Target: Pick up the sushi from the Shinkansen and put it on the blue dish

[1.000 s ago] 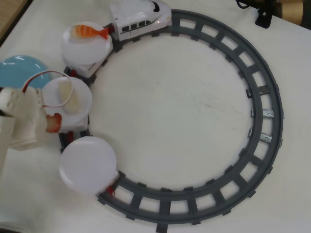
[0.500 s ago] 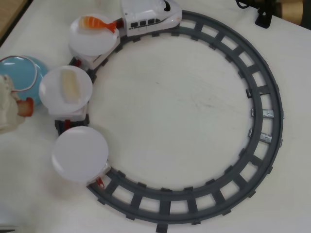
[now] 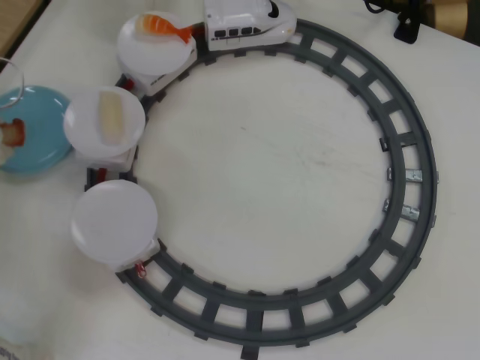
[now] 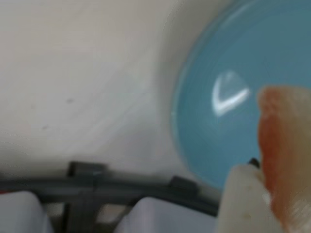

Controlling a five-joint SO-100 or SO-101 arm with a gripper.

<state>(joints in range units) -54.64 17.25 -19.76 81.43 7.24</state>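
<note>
Sushi [image 4: 284,160] blurred at lower right of the wrist view, over the dish [image 4: 228,58]; claw state cannot be told. Overhead: sushi [image 3: 13,133] above the dish [image 3: 37,127] at left edge, beside the track [image 3: 405,135]. Shinkansen [image 3: 251,26] top centre, towing three white plates [image 3: 115,219].

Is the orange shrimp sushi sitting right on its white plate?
Touching. The overhead view shows the orange shrimp sushi lying flat on the white plate just behind the Shinkansen, with no gap or shadow under it.
</note>
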